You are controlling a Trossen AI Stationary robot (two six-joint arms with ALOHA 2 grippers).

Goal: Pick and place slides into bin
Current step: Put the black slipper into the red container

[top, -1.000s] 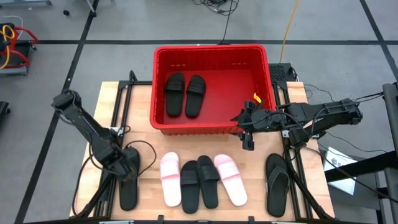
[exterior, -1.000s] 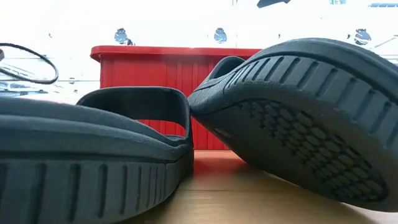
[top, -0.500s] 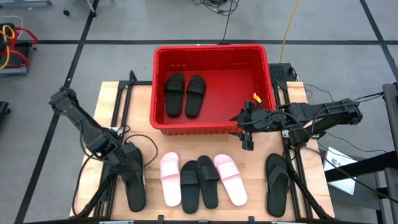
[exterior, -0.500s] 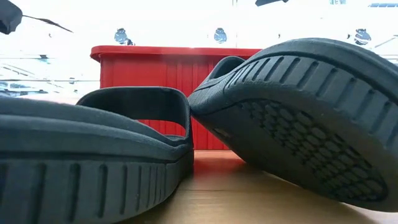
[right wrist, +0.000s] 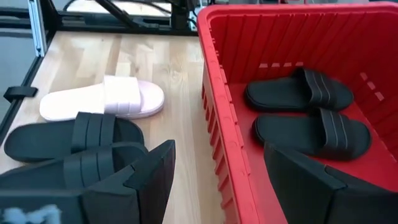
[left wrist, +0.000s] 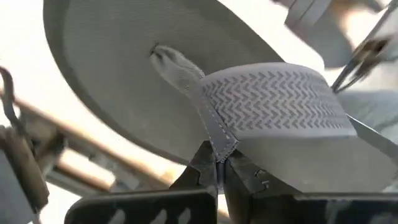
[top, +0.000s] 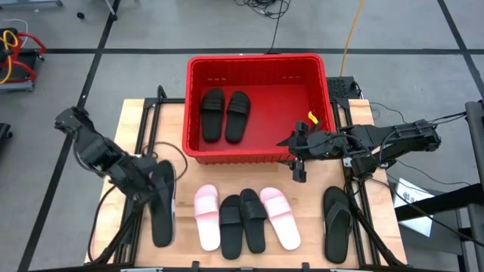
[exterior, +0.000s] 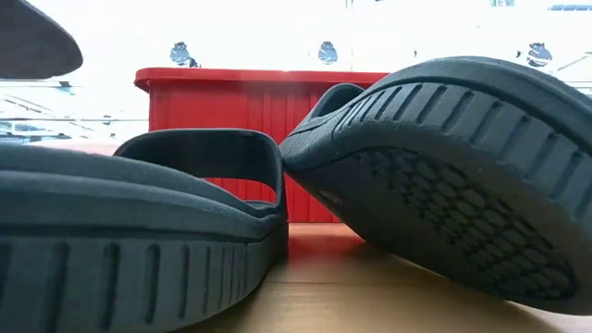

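With its strap pinched in the closed left hand [top: 151,181], the black flip-flop [top: 162,208] hangs lower left, long axis vertical; bin [top: 257,155] lies up-right. Right hand [top: 297,155] idles open at the bin's lower-right corner.

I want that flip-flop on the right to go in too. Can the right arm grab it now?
Probably yes. The right gripper is open and empty by the red bin's front corner, and the black flip-flop lies alone on bare table just beyond it.

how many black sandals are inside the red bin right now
2. Both black slides lie side by side on the left half of the bin floor: one nearer the left wall, the other just beside it. Nothing seems hidden.
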